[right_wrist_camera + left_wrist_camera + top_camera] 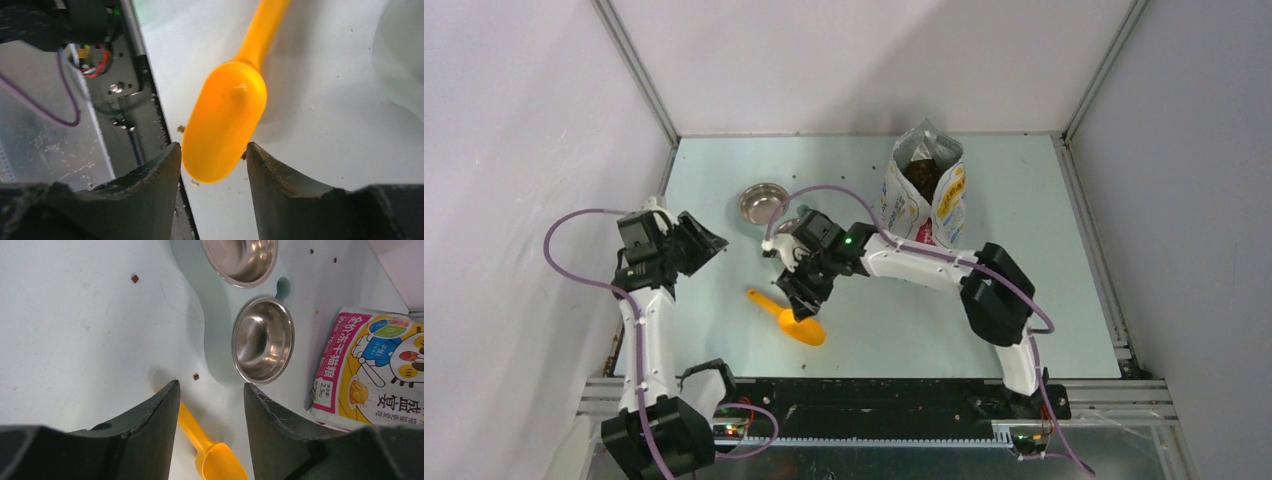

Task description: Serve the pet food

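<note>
The pet food (921, 176) shows as dark kibble inside the open printed bag (924, 200) standing at the back right. Stray kibble pieces (196, 376) lie on the table. An orange scoop (792, 320) lies flat near the table's front. My right gripper (804, 297) is down over it, jaws open. Its fingertips (172, 152) flank the scoop's rounded head (227, 115) with very little gap. My left gripper (696, 245) hangs open and empty to the left. In its wrist view the scoop (212, 457) lies below and between the jaws.
A steel bowl (762, 204) stands behind the scoop. The left wrist view shows it (262, 340) beside a second bowl (240, 260), with the bag (372, 370) to the right. The black front rail (127, 115) runs close to the scoop's head.
</note>
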